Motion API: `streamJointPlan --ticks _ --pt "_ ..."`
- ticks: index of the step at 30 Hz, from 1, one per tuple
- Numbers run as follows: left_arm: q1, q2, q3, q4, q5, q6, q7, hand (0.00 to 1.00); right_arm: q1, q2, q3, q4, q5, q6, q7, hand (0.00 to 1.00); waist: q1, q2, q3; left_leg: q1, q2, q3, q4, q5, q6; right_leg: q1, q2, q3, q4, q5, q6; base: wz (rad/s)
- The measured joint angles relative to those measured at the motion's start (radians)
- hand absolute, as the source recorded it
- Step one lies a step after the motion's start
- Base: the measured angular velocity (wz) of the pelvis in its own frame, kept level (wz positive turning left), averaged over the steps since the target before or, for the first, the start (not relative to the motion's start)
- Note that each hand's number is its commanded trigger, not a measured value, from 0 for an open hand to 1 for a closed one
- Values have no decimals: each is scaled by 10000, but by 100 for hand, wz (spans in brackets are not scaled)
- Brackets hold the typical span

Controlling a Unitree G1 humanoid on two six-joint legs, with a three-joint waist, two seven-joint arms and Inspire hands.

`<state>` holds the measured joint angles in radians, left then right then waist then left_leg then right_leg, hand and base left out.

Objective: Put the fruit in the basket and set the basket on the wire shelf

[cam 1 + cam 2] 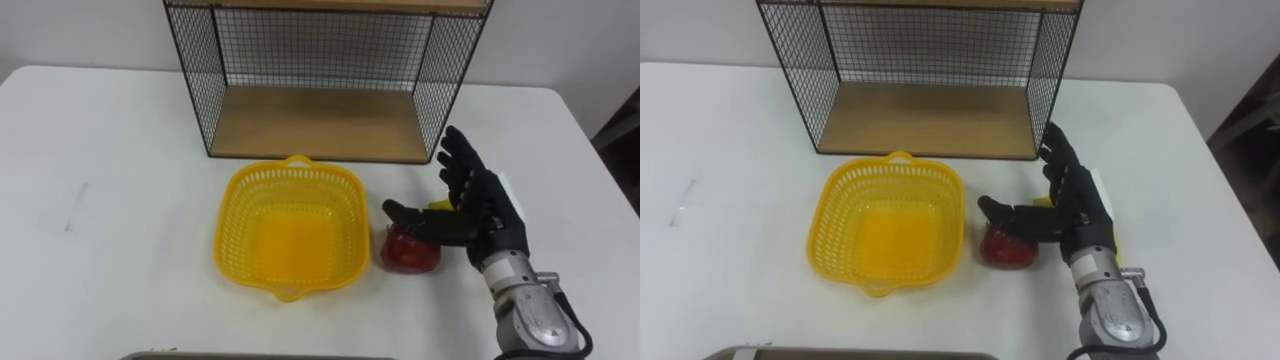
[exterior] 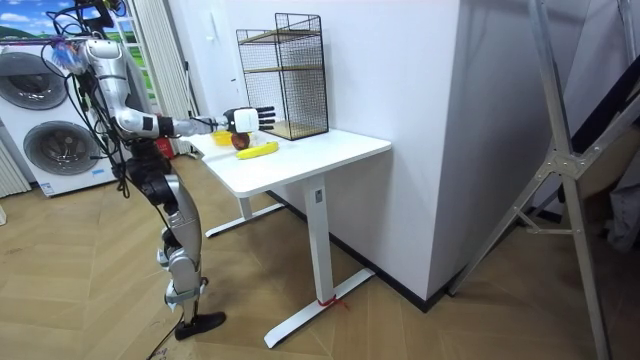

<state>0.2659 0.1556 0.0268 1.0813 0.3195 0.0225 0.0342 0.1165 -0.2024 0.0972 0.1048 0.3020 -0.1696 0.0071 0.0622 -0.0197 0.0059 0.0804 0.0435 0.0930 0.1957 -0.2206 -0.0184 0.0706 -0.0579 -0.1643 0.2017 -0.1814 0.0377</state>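
Fruit is not in the yellow basket yet; it sits empty on the white table, before the wire shelf. A red fruit, maybe an apple, lies just beside the basket. The robot's right hand hangs over it, fingers spread wide, holding nothing. A banana lies under the hand. Next, I think, the fingers must close on the red fruit and lift it over the rim.

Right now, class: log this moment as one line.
right hand open, thumb over round red apple | apple on white table beside yellow plastic basket | black wire shelf behind
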Motion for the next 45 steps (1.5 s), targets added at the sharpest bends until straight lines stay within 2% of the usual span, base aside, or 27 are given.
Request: streamJointPlan --ticks 11,13,23,25,45 --pt "-30 -171 -15 -2 263 4 21 0 5 116 72 41 -358 21 322 0 -10 182 -44 1 -3 11 9 0 0 3 0 18 8 0 0 0" --pt "-37 -169 -71 -4 266 5 51 0 6 111 206 83 -567 195 290 0 -6 163 -43 2 -3 21 6 0 0 -1 0 19 7 0 0 0" --pt "-41 -83 -229 -11 258 15 243 0 25 116 804 498 -619 231 392 0 -10 -55 -31 26 -3 75 -2 0 0 -8 2 76 5 2 -1 0" --pt "-41 -76 -229 -10 260 15 243 0 53 116 807 503 -767 406 396 0 -30 -84 -28 24 -3 82 -1 -1 2 -8 2 84 6 17 3 0" --pt "-43 -69 -321 -14 263 -14 295 0 263 124 781 827 -930 379 394 0 -62 -39 -10 33 3 120 -8 -2 3 -18 12 137 -1 43 -1 0"
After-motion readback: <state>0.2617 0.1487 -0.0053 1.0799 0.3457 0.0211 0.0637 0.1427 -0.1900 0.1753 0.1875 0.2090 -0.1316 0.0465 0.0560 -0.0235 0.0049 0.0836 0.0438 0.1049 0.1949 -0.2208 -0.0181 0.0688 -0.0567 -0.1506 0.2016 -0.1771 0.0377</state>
